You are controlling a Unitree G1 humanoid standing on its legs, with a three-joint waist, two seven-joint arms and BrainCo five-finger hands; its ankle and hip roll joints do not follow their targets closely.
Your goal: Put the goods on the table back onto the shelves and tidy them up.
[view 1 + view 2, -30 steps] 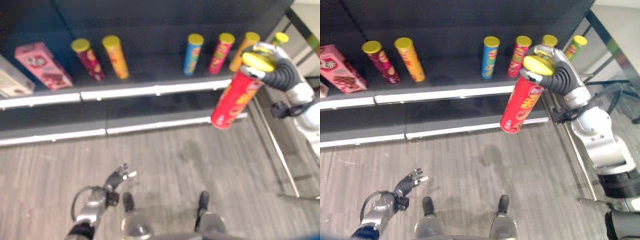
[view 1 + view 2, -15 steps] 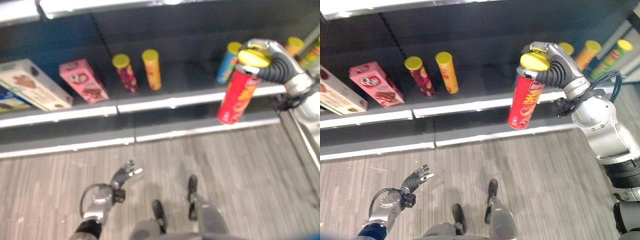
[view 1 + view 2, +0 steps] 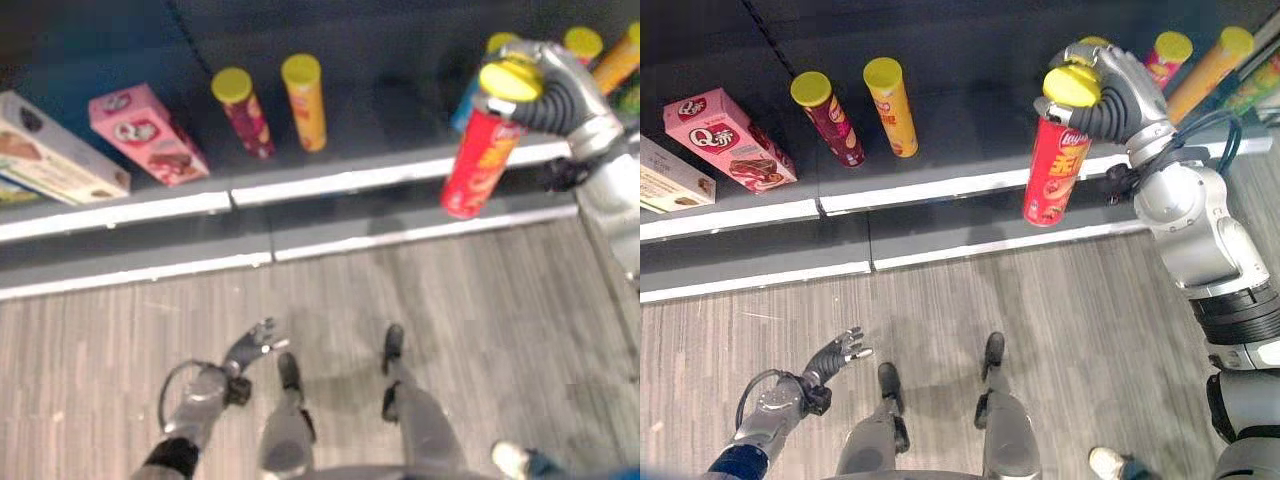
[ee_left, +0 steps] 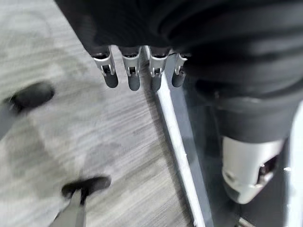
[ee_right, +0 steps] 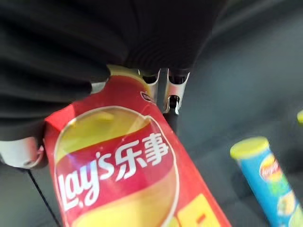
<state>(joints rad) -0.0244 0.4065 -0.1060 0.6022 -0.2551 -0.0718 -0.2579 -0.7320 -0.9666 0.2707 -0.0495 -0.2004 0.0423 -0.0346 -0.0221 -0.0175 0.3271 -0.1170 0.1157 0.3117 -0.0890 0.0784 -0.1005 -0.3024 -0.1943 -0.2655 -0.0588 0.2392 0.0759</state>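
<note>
My right hand (image 3: 1118, 92) is shut on the top of a red chip can (image 3: 1055, 171) with a yellow lid, which hangs tilted in the air in front of the dark shelf (image 3: 940, 185). The can's red label (image 5: 137, 179) shows close up in the right wrist view, with a blue can (image 5: 267, 175) standing on the shelf behind it. On the shelf stand a maroon can (image 3: 826, 118) and an orange can (image 3: 892, 106), with a pink box (image 3: 728, 140) to their left. My left hand (image 3: 835, 357) hangs low over the floor, its fingers (image 4: 132, 71) straight and holding nothing.
More cans (image 3: 1167, 60) stand at the shelf's right end behind my right hand. A pale box (image 3: 55, 150) lies at the far left of the shelf. A lower shelf edge (image 3: 990, 245) runs beneath. Grey plank floor (image 3: 1040, 320) lies before the shelves.
The camera has tipped, so the shelf sits higher in view. The red can stays in my right hand before the shelf. My left hand stays low and open.
</note>
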